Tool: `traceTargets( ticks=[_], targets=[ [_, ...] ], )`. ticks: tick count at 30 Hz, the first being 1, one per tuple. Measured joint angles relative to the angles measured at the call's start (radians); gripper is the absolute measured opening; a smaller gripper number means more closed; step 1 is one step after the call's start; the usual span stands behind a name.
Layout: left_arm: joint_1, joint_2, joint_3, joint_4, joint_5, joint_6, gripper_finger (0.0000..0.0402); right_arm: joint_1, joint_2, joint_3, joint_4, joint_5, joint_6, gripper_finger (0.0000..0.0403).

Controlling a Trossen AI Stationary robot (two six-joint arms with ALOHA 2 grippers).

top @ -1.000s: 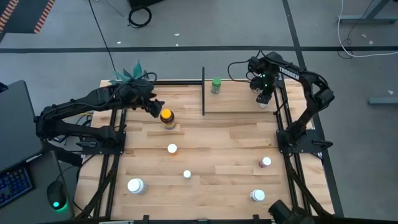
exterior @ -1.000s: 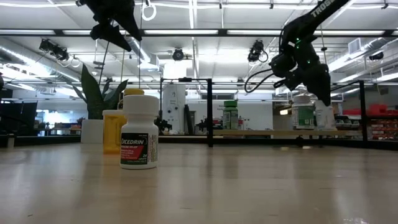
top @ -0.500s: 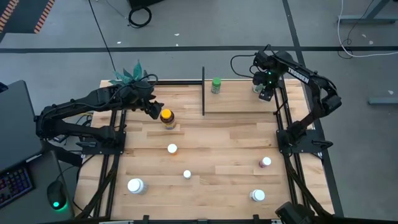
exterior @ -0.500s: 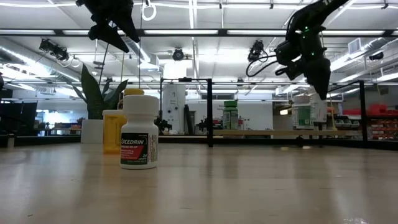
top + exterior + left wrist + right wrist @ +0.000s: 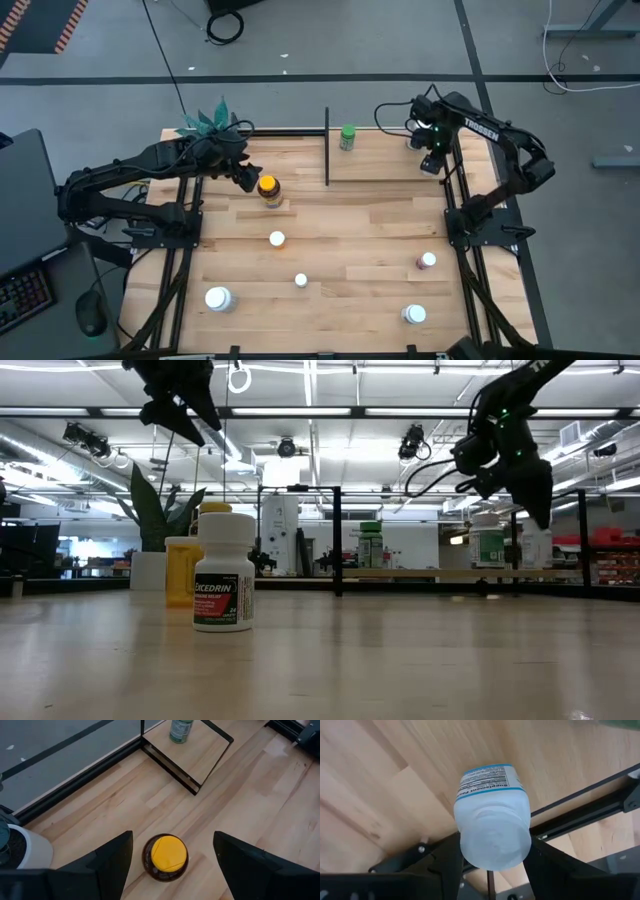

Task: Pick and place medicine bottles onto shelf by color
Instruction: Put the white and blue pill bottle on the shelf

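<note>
My right gripper (image 5: pixel 431 156) hangs over the right end of the shelf (image 5: pixel 385 166), shut on a white medicine bottle (image 5: pixel 492 815) with a blue-edged label. A green-capped bottle (image 5: pixel 347 137) stands on the shelf's far left part. My left gripper (image 5: pixel 172 842) is open and tipped downward. Its fingers stand on either side of an amber yellow-capped bottle (image 5: pixel 165 858), above it and not touching. That bottle stands upright on the table (image 5: pixel 267 188). My right gripper pinches the white bottle at its cap end (image 5: pixel 470 845) between its two fingers (image 5: pixel 442 862), one on each side. The fingers come from above, pointing down. The bottle hangs below them, bottom end down and a little tilted, over the shelf board beside its black frame.
Loose white bottles stand on the table (image 5: pixel 277 238), (image 5: pixel 301 280), (image 5: pixel 217 298), (image 5: pixel 414 314), with a pinkish one (image 5: pixel 427 261) near the right. A teal potted plant (image 5: pixel 208 120) sits at the far left corner. Black uprights (image 5: pixel 327 145) frame the shelf.
My right gripper has carried the white bottle a short way toward the table's right edge, over the shelf's right end, still shut on it.
</note>
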Motion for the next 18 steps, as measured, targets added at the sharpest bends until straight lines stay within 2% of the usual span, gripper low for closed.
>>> traceTargets(
  ticks=[8, 18],
  targets=[
    [0.000, 0.000, 0.000, 0.000, 0.000, -0.001, 0.0282, 0.001, -0.068, -0.030, 0.094, 0.011, 0.017, 0.0194],
    [0.000, 0.000, 0.000, 0.000, 0.001, -0.027, 0.0282, 0.001, -0.044, -0.030, 0.090, -0.009, 0.018, 0.0197]
  ],
)
